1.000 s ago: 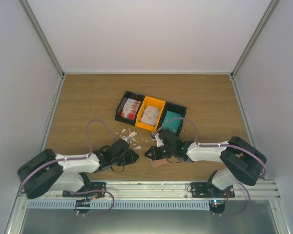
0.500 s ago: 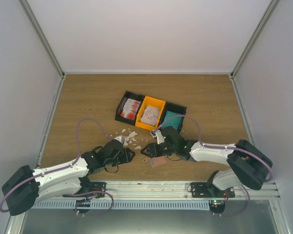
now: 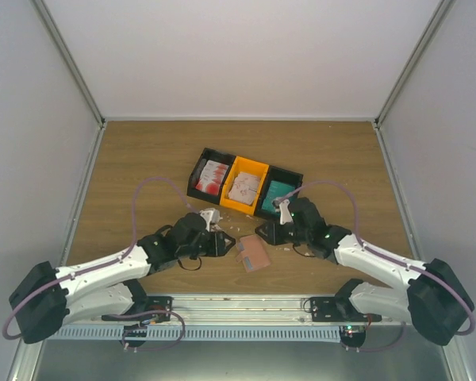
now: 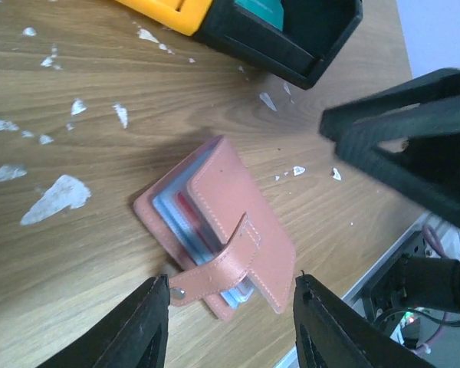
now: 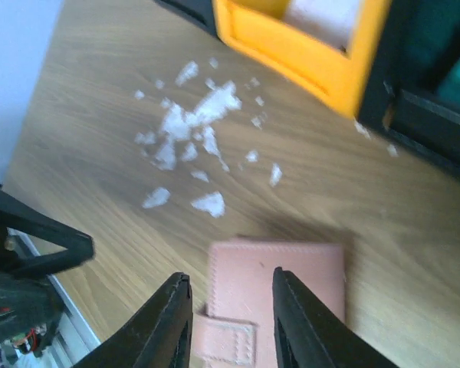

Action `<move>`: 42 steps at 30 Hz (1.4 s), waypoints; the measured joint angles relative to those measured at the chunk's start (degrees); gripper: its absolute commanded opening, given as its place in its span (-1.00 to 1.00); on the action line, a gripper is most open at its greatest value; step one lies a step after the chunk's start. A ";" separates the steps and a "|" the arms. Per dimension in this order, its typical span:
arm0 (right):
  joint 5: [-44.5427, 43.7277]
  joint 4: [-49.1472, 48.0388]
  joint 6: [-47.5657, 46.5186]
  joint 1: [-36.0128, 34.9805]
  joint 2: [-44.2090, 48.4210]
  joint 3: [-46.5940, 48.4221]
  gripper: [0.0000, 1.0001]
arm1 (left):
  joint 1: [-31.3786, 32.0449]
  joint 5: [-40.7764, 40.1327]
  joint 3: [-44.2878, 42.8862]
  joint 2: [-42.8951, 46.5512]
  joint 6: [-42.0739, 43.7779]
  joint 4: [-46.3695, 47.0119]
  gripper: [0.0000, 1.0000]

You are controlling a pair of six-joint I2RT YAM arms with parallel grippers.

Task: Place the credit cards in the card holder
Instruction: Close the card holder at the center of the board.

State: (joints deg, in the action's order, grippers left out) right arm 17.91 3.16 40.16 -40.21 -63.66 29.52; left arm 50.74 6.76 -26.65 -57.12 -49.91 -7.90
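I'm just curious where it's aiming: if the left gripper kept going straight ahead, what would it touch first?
Probably the card holder, lying on the table straight ahead of the open left gripper, though depth is unclear.

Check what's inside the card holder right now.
Left wrist view shows the card holder lying ajar, with pale blue and red card edges showing inside. Its cover and strap hide the rest; count unknown.
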 measured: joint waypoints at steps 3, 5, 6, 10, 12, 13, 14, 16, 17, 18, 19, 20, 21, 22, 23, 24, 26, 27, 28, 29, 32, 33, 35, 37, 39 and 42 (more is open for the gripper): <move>0.76 2.80 -2.91 0.09 -1.79 -1.22 -0.56 | 0.00 2.16 -2.25 -4.66 1.73 1.55 -0.08; 1.49 3.76 -4.68 -0.63 -4.59 -1.33 -0.59 | 0.00 3.56 -3.02 -7.65 2.51 3.15 -0.19; 1.73 3.96 -5.35 -1.07 -5.75 -1.36 -0.61 | 0.00 4.24 -3.19 -9.03 2.91 4.04 -0.27; 1.97 4.50 -6.93 -2.82 -10.32 -1.36 -0.63 | -0.02 7.41 -3.30 -13.77 4.04 7.78 -0.43; 1.92 4.17 -7.06 -3.21 -11.98 -1.33 -0.63 | -0.02 9.60 -3.32 -16.02 4.59 9.97 -0.45; 1.92 3.82 -7.15 -3.37 -12.52 -1.33 -0.63 | -0.02 10.47 -3.32 -17.05 4.70 10.99 -0.45; 1.92 3.61 -7.17 -3.48 -12.87 -1.31 -0.63 | -0.02 11.28 -3.32 -18.01 4.79 11.87 -0.45; 1.92 3.30 -7.17 -3.58 -13.62 -1.03 -0.63 | -0.02 12.31 -3.32 -19.74 4.94 13.40 -0.45; 1.92 3.23 -7.15 -3.63 -13.86 -0.90 -0.62 | -0.02 12.57 -3.34 -20.48 4.96 14.05 -0.46; 1.95 3.17 -7.15 -3.63 -14.01 -0.79 -0.62 | -0.02 12.81 -3.34 -21.46 5.01 14.64 -0.46; 1.92 3.13 -7.15 -3.67 -14.01 -0.76 -0.60 | -0.02 12.87 -3.37 -22.10 4.98 14.88 -0.47; 1.95 3.06 -7.13 -3.72 -14.01 -0.76 -0.58 | -0.02 12.94 -3.37 -23.06 4.98 15.13 -0.48; 1.95 3.06 -7.13 -3.76 -13.92 -0.76 -0.54 | -0.02 12.96 -3.37 -23.89 4.98 15.28 -0.50; 1.92 3.08 -6.99 -3.80 -13.75 -0.76 -0.48 | -0.02 12.94 -3.37 -25.03 4.98 15.41 -0.52; 1.92 3.17 -6.93 -3.89 -13.40 -0.79 -0.43 | -0.02 12.94 -3.37 -25.86 4.98 15.43 -0.54; 1.92 3.32 -6.71 -3.91 -12.85 -0.79 -0.36 | -0.02 12.94 -3.37 -26.82 4.96 15.43 -0.56; 1.49 3.69 -6.08 -3.91 -10.95 -0.90 -0.17 | -0.02 12.87 -3.39 -28.39 4.96 15.41 -0.61; 1.09 3.87 -5.88 -3.82 -9.42 -0.98 -0.09 | -0.02 12.74 -3.39 -28.89 4.92 15.30 -0.65; 0.57 3.98 -5.31 -3.76 -7.96 -1.07 -0.04 | -0.02 12.50 -3.39 -29.22 4.83 14.99 -0.67; -0.07 4.11 -4.92 -3.50 -6.47 -1.18 0.03 | -0.02 12.37 -3.37 -29.29 4.74 14.71 -0.70; -2.29 4.72 -3.52 -2.12 -2.97 -1.81 0.11 | -0.02 11.74 -3.21 -29.29 4.48 14.51 -0.74; -2.64 4.76 -3.17 -1.57 -2.56 -2.14 0.11 | -0.02 11.50 -2.91 -29.29 4.48 14.56 -0.75; -2.67 4.87 -3.06 -0.31 -2.43 -3.19 0.12 | -0.02 11.17 -2.12 -29.29 4.42 14.97 -0.76; -2.16 4.94 -3.06 0.42 -3.10 -4.22 0.12 | -0.02 11.04 -1.55 -29.18 4.37 15.91 -0.77; -0.66 4.55 -3.26 0.70 -4.39 -4.98 0.12 | -0.02 11.02 -1.20 -29.18 4.33 16.61 -0.77; 2.23 3.06 -3.72 0.76 -7.13 -5.44 0.10 | -0.02 10.99 -0.92 -29.20 4.28 17.27 -0.78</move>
State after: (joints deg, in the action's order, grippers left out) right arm 20.14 6.22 36.45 -39.44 -70.78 24.08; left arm 50.72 17.76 -27.57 -86.32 -45.63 9.37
